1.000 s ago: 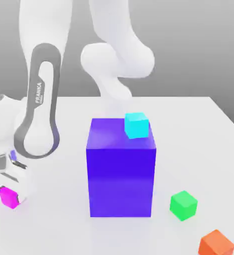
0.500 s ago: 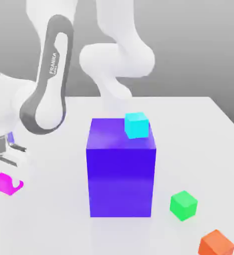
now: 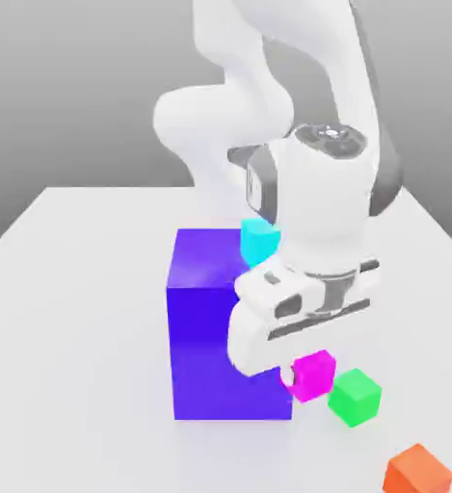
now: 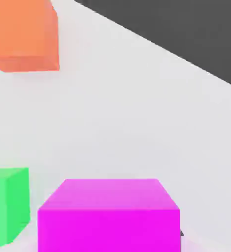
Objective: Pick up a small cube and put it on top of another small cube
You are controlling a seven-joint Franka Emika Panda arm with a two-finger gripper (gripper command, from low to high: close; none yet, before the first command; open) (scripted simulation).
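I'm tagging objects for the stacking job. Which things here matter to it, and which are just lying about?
In the job: magenta cube, held in the shut gripper; green cube.
Lying about: big blue block; cyan cube on it; orange cube.

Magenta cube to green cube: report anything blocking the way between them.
Nothing visible blocks it. The magenta cube, held in the shut gripper, hangs just beside the green cube on the exterior view's left. The big blue block stands behind it, and the orange cube lies off to the exterior view's right.
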